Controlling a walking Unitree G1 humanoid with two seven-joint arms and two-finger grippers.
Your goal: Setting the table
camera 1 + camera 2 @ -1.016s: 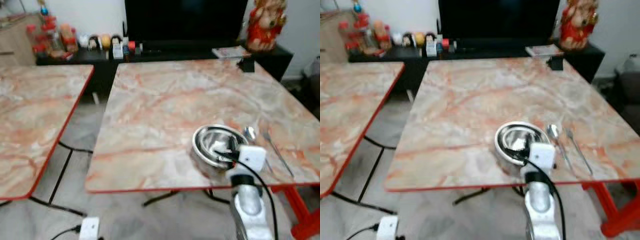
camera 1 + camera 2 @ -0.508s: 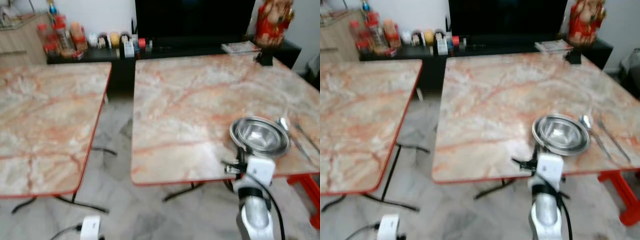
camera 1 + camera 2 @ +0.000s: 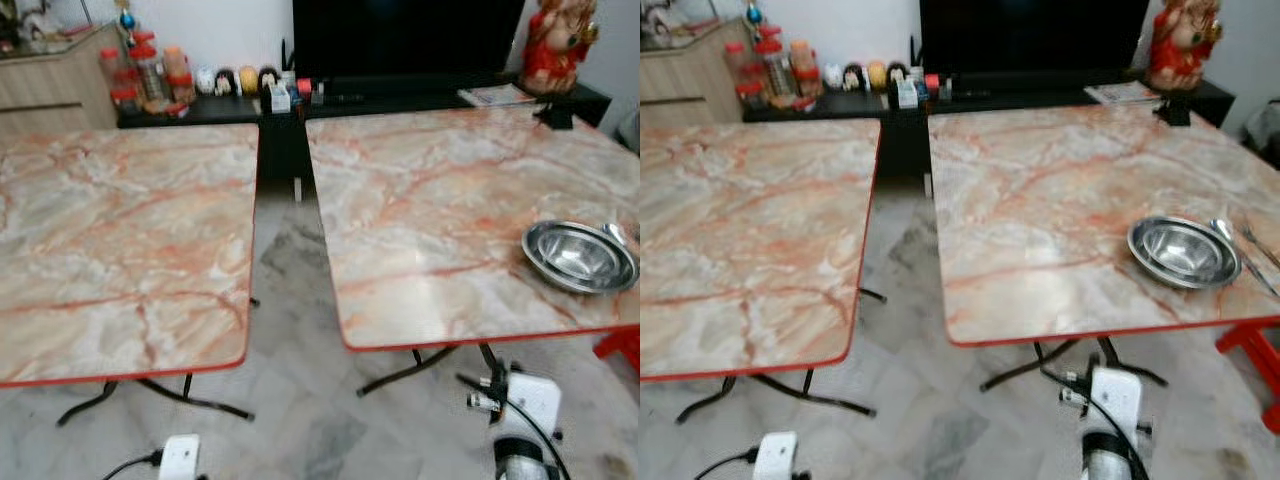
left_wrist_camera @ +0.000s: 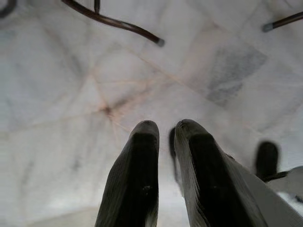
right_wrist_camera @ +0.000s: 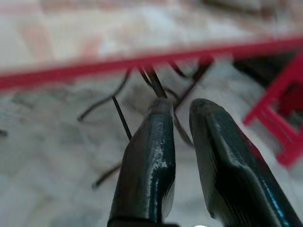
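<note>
Bowl down, that much looks settled: in the left eye view the steel bowl sits near the middle of the front edge of the right-hand marble surface, and the left-hand surface carries nothing at all. So one place seems partly laid, with more places probably to come. The right arm's white wrist block hangs low, below the front edge of the bowl's surface.

Over to the right eye view: same bowl, and just beside it on the right lie a spoon and what looks like a fork, apart from the bowl's rim.

Left wrist view now: the left pincer points down at the pale floor tiles, fingers nearly pressed together with a thin gap, nothing between them.

Right wrist view: the right pincer is likewise close to closed and empty, aimed under the red rim of the surface towards its dark legs, touching nothing.
</note>
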